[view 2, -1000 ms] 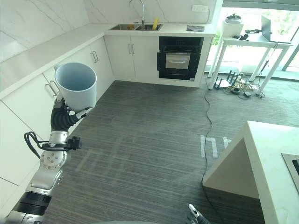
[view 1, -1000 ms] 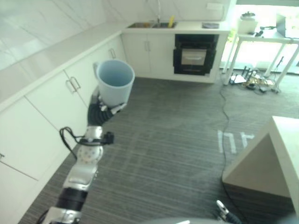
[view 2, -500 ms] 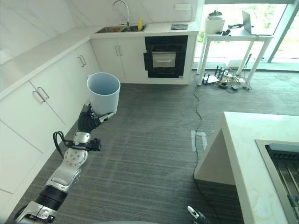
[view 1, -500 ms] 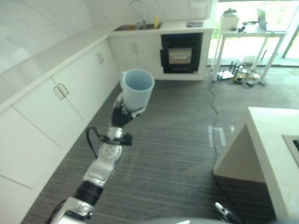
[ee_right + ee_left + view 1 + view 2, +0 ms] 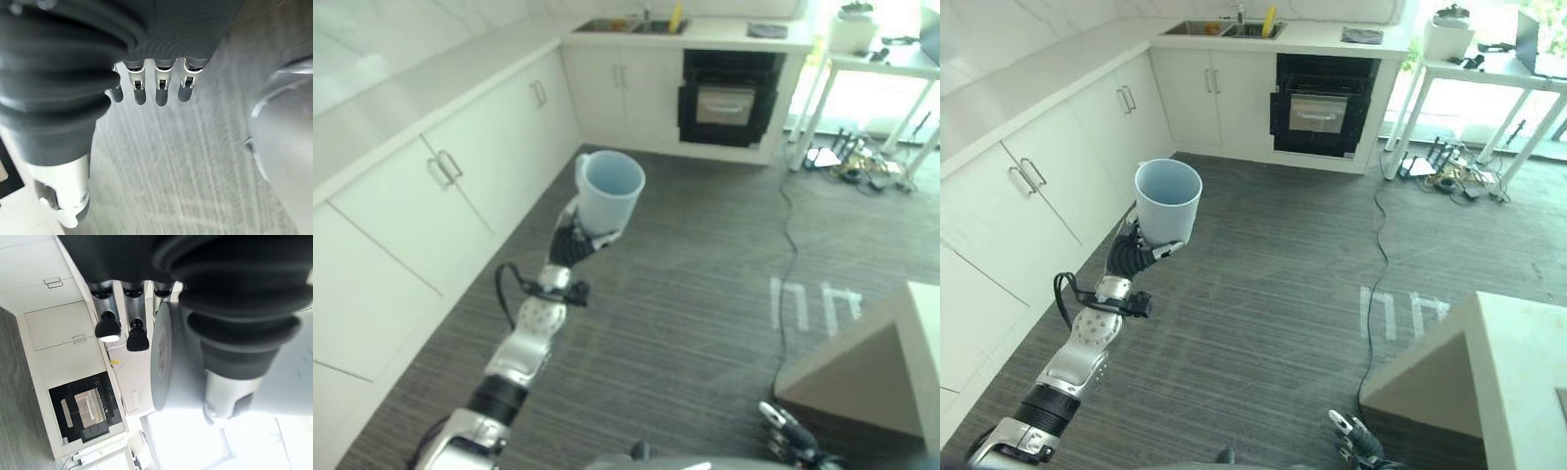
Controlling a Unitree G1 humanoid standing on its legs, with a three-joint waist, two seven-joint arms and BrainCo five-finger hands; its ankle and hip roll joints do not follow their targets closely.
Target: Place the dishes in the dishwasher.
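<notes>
A light blue mug stands upright in the air over the grey floor, held from below by my left hand, whose fingers are curled round its base. In the left wrist view the mug's pale wall lies against the dark-tipped fingers. A black built-in appliance with its door closed sits in the white cabinets at the far end of the room. My right hand hangs low near the bottom edge, its fingers relaxed over the floor and holding nothing.
White cabinets under a pale counter run along the left wall to a sink. A white table with cables under it stands by the window. A white island's corner juts in at the lower right.
The camera has swung, shifting the whole picture. The mug stays upright in my left hand, and my right hand has come slightly further into view.
</notes>
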